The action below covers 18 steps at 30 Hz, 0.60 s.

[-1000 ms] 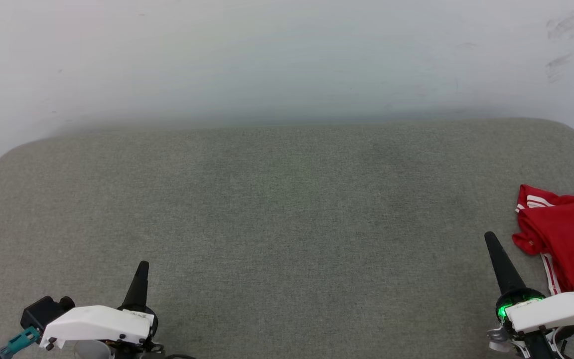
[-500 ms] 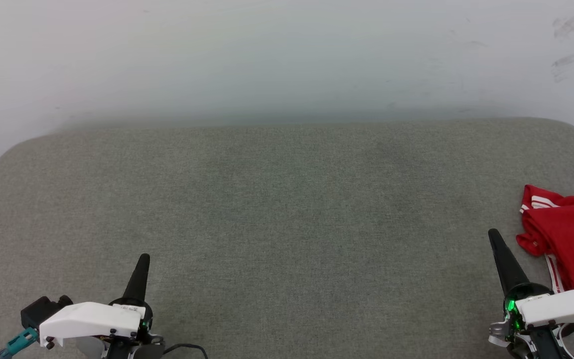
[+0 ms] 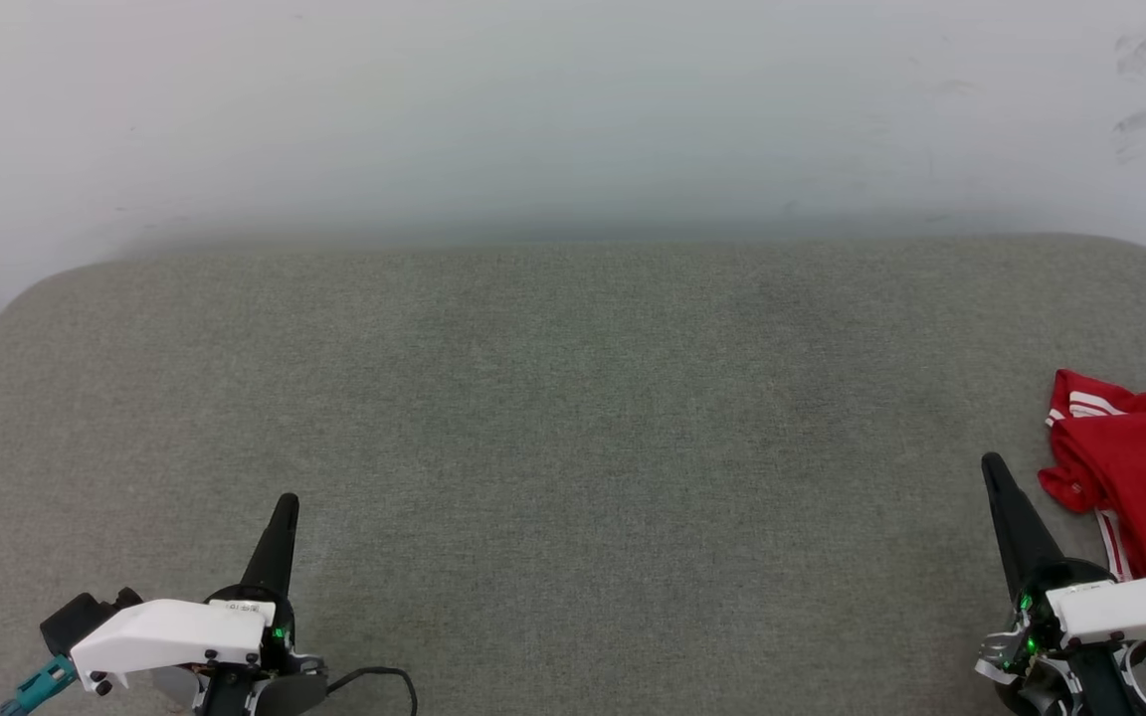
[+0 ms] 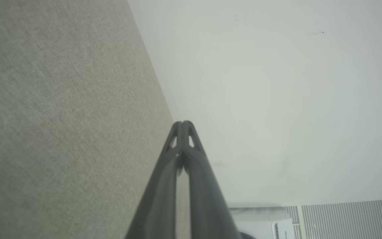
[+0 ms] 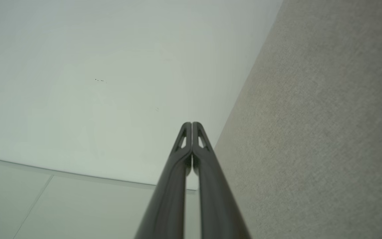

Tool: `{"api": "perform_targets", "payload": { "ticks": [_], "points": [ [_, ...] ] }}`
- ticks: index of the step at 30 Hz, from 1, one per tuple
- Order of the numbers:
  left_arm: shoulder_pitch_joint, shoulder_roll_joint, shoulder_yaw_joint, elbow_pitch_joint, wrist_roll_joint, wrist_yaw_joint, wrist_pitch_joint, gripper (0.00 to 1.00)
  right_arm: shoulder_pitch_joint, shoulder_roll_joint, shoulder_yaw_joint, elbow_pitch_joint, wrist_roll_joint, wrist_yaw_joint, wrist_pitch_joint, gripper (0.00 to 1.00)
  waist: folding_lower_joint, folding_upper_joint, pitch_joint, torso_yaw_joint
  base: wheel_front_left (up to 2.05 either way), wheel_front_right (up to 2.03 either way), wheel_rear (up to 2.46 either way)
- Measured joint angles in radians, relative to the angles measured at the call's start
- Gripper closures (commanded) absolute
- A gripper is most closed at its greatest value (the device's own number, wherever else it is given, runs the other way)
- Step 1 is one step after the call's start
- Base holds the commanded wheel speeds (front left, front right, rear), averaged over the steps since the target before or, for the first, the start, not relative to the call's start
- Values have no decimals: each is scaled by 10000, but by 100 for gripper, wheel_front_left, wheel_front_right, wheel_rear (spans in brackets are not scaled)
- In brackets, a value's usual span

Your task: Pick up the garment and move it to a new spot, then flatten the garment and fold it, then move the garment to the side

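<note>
Two end effectors flank our view at the fabric-covered table's (image 3: 573,398) near edge: the left end effector (image 3: 285,502) and the right end effector (image 3: 989,463), each with fingers pressed together on nothing. We see the red garment (image 3: 1140,467), white stripes showing, crumpled at the table's right edge, just beside the right end effector.

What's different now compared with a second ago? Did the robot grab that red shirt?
No. Both grippers turned a little and the camera drifted slightly, sliding the whole picture rightward; the red shirt lies where it was on the grey cushion. Left gripper and right gripper stay shut, empty, nothing grabbed or released.
</note>
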Motion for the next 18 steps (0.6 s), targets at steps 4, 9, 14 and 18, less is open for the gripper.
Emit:
{"api": "perform_targets", "payload": {
  "ticks": [4, 9, 14, 18],
  "points": [
    [-35, -88, 86, 42, -244, -98, 86, 100, -74, 2, -21, 67, 318, 0, 8, 100, 0, 0, 15, 24, 0, 0, 0],
    [-127, -180, 213, 96, -539, -198, 176, 100, -139, 4, -52, 163, 690, 0, 10, 100, 0, 0, 32, 54, 0, 0, 0],
    [-174, -251, 336, 153, -823, -359, 263, 100, -175, 8, -82, 261, 1055, 0, 42, 100, 0, 0, 51, 84, 0, 0, 0],
    [-201, -307, 416, 188, -1035, -447, 347, 100, -212, 10, -111, 337, 1331, 0, 44, 100, 0, 0, 65, 108, 0, 0, 0]
  ]
}}
